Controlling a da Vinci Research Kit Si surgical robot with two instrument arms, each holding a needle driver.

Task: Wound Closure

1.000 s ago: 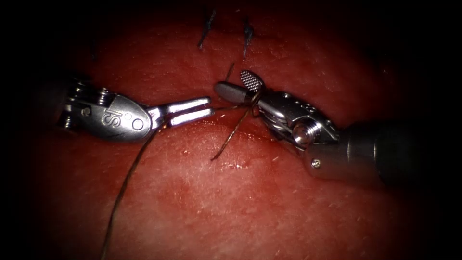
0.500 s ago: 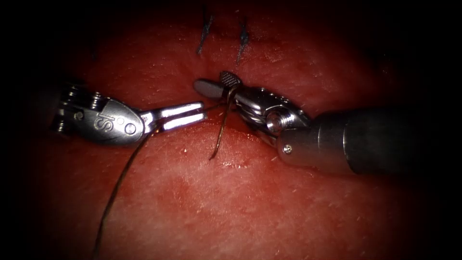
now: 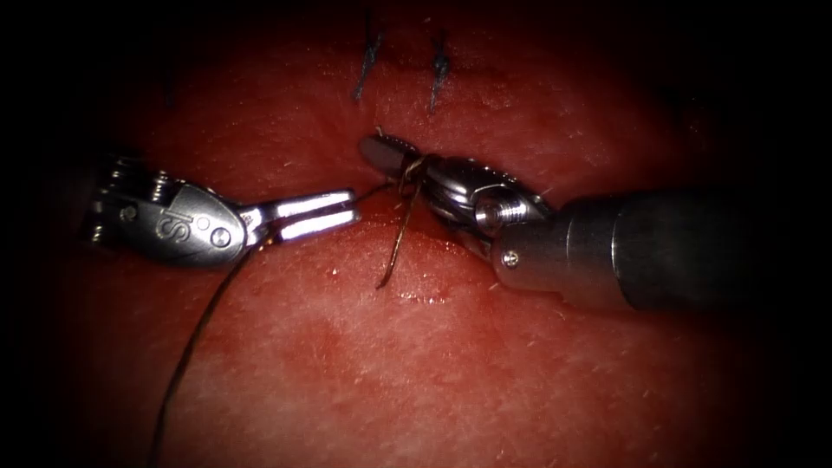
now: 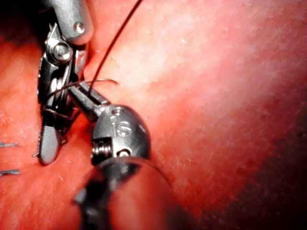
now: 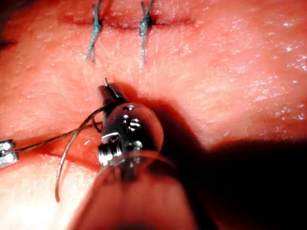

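My left tool (image 3: pixel 351 208) comes in from the left with its jaws shut on the thread (image 3: pixel 201 325), whose long strand trails off toward the near left edge. The right tool (image 3: pixel 379 149) lies just right of it. Its jaws are shut on a short thread end, and thread is wound round them (image 3: pixel 407 173). One strand (image 3: pixel 394 251) hangs down from that wrap onto the tissue (image 3: pixel 390 364). A short taut piece (image 3: pixel 373 192) links the two tools. The right wrist view has the right tool (image 5: pixel 103 91) with its wraps and the left tool's tip (image 5: pixel 5 152). I see no needle.
Two finished stitches with blue cut ends (image 3: pixel 364 65) (image 3: pixel 438 74) sit at the far side of the tissue, above the tools. A dark red fold (image 3: pixel 433 227) runs under the right tool. Red fluid glistens on the tissue around it.
The right tool's jaws stood open around the short thread end and have shut on it. That tool moved left and slightly up; the left tool drifted a little left.
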